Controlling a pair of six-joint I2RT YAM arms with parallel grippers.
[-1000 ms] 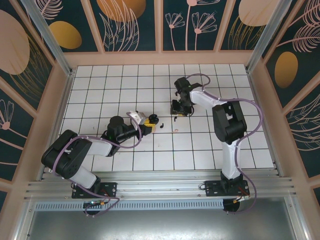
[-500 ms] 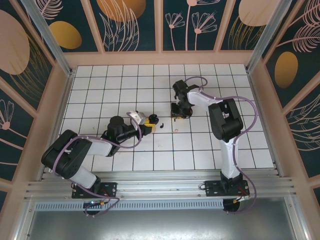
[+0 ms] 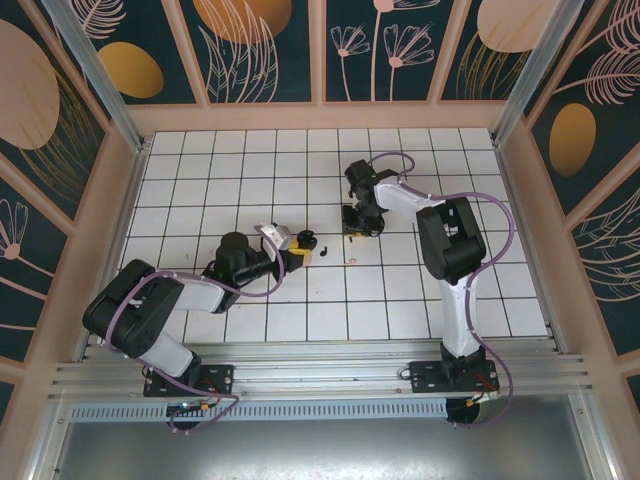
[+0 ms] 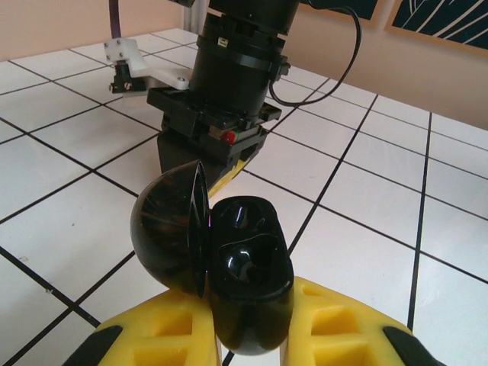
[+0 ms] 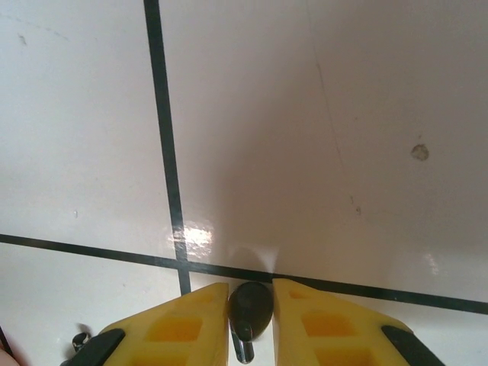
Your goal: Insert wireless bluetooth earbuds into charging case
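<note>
Since the earlier frame the right tool (image 5: 250, 296) is closed in, so a black earbud (image 5: 252, 311) on the table (image 5: 320, 114) is pinched between its tips for lifting, while the open charging case (image 4: 245, 255) is clamped in the left tool (image 4: 252, 324), ready to receive it.

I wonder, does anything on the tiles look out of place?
Only a pale pink bit and a small black piece lying loose on the tiled table, apart from the open black charging case in the left gripper and the black earbud in the right gripper.
</note>
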